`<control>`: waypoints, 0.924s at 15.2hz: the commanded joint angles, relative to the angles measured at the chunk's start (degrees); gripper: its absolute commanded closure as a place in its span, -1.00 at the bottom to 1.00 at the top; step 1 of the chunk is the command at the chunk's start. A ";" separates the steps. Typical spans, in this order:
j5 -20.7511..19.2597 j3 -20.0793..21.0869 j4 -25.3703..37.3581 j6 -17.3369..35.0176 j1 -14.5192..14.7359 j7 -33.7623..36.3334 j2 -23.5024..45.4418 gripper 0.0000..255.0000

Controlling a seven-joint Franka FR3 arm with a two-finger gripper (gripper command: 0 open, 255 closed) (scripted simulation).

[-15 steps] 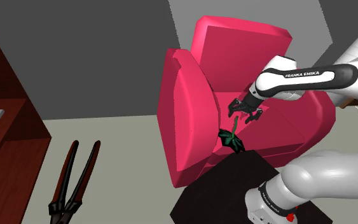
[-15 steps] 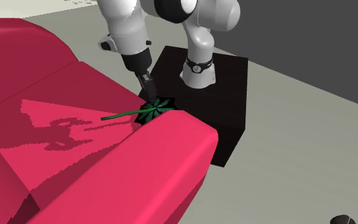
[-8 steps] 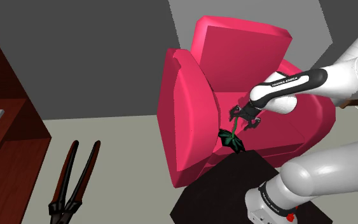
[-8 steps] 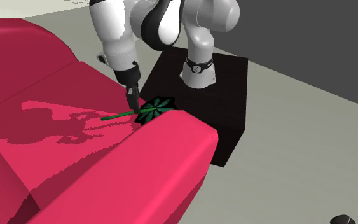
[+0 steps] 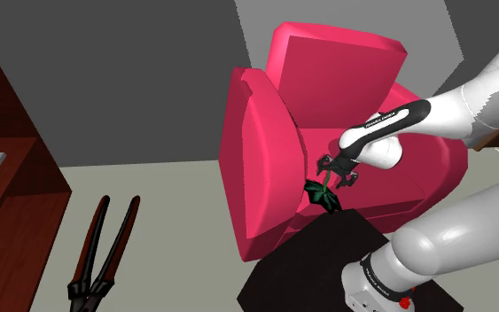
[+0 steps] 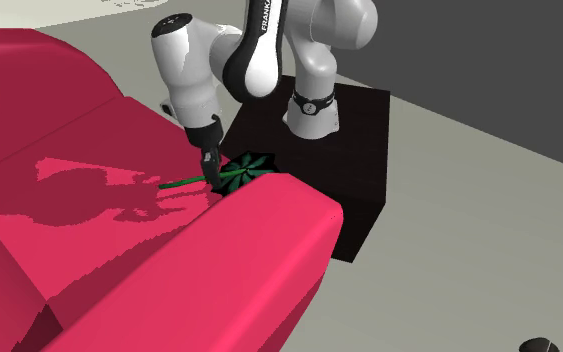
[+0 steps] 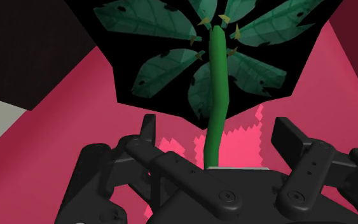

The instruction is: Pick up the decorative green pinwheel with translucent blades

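We log pinwheel (image 7: 217, 95): bright green stem, darker teal-green blades with paler veins and black specks | armchair (image 5: 265, 168): plain crimson-pink | gripper (image 7: 219, 137): all black | arm (image 6: 184, 60): white, dark joints | stand (image 6: 354, 130): black | floor (image 6: 469, 230): pale grey | wall (image 5: 150, 71): dark grey | cabinet (image 5: 8, 177): dark red-brown

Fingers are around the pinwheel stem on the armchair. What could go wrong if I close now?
The gripper is open astride the thin green stem of the pinwheel, not its head, so the bladed end may tip or twist in the grasp on lifting. It sits low over the armchair seat and could press into the cushion while closing.
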 commanded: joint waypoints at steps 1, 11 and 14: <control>0.87 -0.16 0.09 0.83 0.38 -0.67 0.93 -1.00; 0.87 -0.16 0.09 0.83 0.38 -0.67 0.93 1.00; -2.32 0.47 0.09 -2.27 -1.01 1.89 -2.35 1.00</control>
